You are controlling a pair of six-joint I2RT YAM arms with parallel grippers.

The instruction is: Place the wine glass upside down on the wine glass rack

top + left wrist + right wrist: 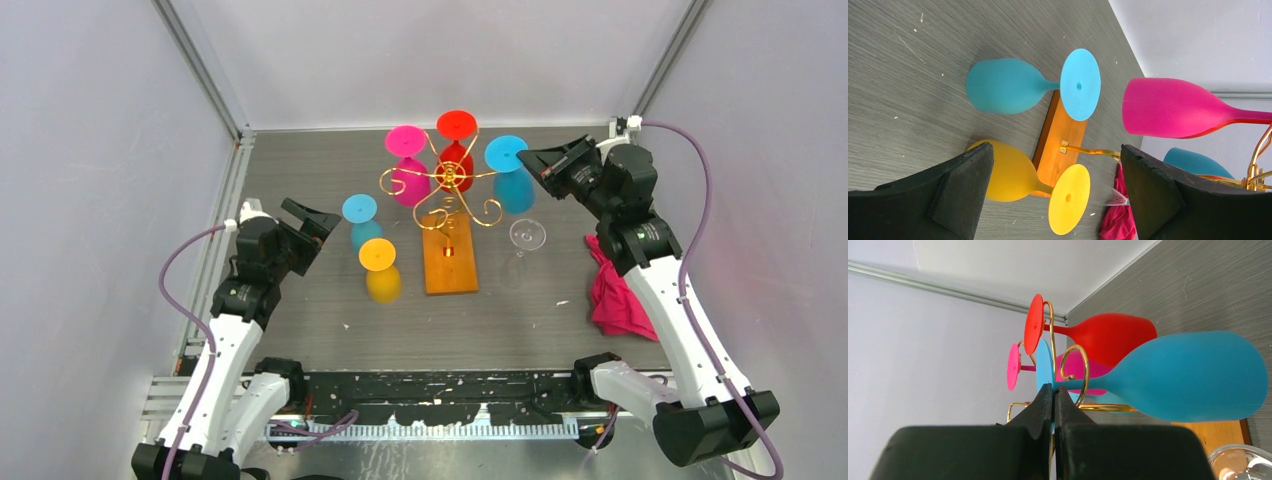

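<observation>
The gold wire wine glass rack (450, 190) stands on its orange-brown wooden base (449, 262) at mid-table. A pink glass (410, 180), a red glass (457, 160) and a blue wine glass (513, 185) hang upside down on it. My right gripper (535, 163) is shut on the edge of the blue glass's foot (1044, 365), and the glass's stem sits in a gold scroll arm (1083, 365). My left gripper (310, 232) is open and empty, just left of a small blue glass (1008, 85) and a yellow glass (1013, 172) that stand upside down on the table.
A clear glass (526, 236) stands upside down right of the rack base. A pink cloth (618, 295) lies at the right by the right arm. Walls close in on the left, back and right.
</observation>
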